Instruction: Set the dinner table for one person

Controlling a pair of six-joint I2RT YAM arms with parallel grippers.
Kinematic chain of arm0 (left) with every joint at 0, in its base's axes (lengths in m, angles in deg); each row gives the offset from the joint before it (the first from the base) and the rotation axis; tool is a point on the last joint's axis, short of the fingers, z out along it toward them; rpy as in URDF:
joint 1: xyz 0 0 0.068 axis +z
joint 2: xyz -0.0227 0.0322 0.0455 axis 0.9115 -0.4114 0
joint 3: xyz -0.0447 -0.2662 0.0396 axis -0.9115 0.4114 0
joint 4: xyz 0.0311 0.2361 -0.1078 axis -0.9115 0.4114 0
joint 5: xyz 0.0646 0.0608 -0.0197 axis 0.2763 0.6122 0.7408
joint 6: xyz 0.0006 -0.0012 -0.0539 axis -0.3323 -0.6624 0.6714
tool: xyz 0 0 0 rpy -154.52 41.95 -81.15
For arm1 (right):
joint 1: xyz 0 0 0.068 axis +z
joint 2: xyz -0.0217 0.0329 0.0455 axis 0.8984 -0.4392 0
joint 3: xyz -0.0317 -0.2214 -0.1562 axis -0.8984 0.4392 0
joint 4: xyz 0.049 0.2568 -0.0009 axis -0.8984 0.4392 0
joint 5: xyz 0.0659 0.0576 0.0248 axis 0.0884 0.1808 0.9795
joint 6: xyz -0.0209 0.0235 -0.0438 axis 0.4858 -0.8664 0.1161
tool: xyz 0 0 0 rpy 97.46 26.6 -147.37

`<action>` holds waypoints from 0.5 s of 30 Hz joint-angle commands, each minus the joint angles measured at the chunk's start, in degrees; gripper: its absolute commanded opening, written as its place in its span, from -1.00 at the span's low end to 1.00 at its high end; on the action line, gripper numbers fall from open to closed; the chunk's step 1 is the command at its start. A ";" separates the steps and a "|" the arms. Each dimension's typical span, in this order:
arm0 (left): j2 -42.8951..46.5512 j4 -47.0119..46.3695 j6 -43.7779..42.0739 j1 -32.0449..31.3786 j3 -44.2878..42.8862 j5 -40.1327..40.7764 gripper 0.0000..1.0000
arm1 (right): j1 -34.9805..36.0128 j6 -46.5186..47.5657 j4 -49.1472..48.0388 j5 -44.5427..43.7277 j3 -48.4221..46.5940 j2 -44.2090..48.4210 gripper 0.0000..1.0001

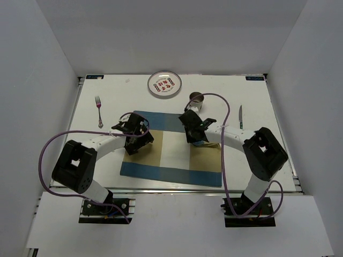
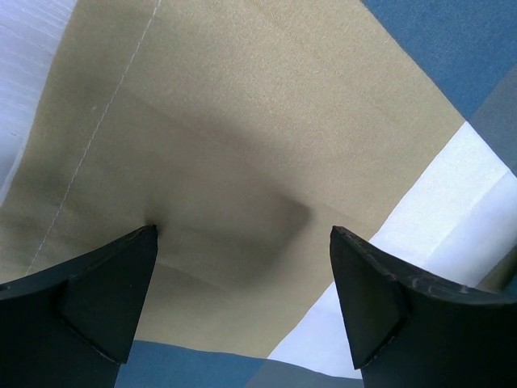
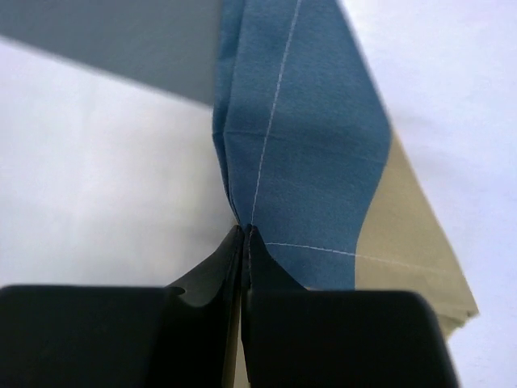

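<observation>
Two grippers are at the placemat (image 1: 171,155), which lies on the dinner table (image 1: 265,104) under both. The right gripper (image 3: 244,230) has its jaws pinched tight on a raised fold of the blue edge. The left gripper (image 2: 242,234) gapes wide and empty, with tan cloth directly below its jaws. This looks like the mat-straightening step. Next, I judge, the fold must be drawn flat and released. The plate (image 1: 164,84) lies beyond both jaws.

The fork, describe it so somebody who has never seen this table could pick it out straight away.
Start with the white dinner table and the blue-and-tan placemat at its middle. Left of the placemat, on bare tabletop, lies the fork, tines toward the far edge. It is the only utensil on that side; the knife lies far right.
</observation>
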 commanded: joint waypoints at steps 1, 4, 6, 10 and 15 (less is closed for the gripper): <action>-2.32 -0.16 1.01 -0.24 3.61 0.09 0.96 | -3.63 3.10 -0.25 -2.21 -0.38 2.65 -1.00; -2.15 -0.34 0.92 -0.24 3.69 -0.26 0.96 | -6.27 5.65 0.63 -3.70 -1.44 2.56 -1.00; -1.88 -0.34 0.92 -0.24 3.78 -0.52 0.96 | -8.91 7.05 1.33 -3.97 -2.93 2.47 -1.00; -0.22 -0.69 0.92 -0.24 4.13 -1.14 0.96 | -13.03 9.60 2.64 -7.21 -6.36 0.81 -1.00; 0.84 -0.60 0.74 -0.24 4.22 -1.84 0.96 | -16.64 9.09 3.97 -11.35 -10.58 2.99 0.07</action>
